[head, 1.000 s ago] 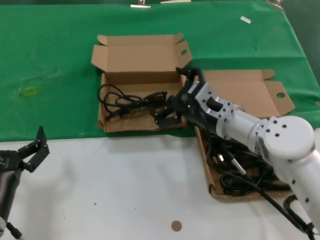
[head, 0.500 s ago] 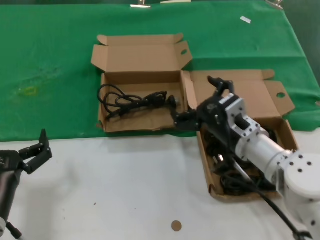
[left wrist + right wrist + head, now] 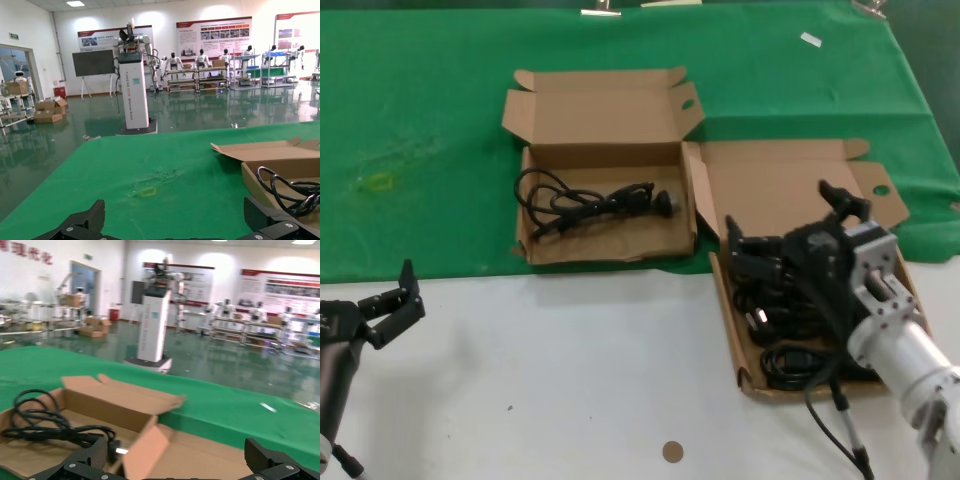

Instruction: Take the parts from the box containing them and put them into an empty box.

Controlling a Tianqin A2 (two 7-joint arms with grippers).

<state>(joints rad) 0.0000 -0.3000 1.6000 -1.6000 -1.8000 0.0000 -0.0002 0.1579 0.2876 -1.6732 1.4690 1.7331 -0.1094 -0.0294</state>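
Hovering over the right box [image 3: 885, 215], right gripper [image 3: 745, 252] with fingers wide apart and nothing in them. Looks like the step of going for the next cord. One cord [image 3: 590, 203] lies in the left box [image 3: 600, 110] on the green cloth [image 3: 420, 120]. More cords [image 3: 798, 345] sit in a loose pile in the right box, just under the gripper. Next move likely calls for dipping down into the pile, closing on one loop or plug, then lifting slow so other loops do not snag. Left gripper [image 3: 392, 305] waits low over the white desk [image 3: 570, 380], well apart from both boxes, fingers open and holding nothing.
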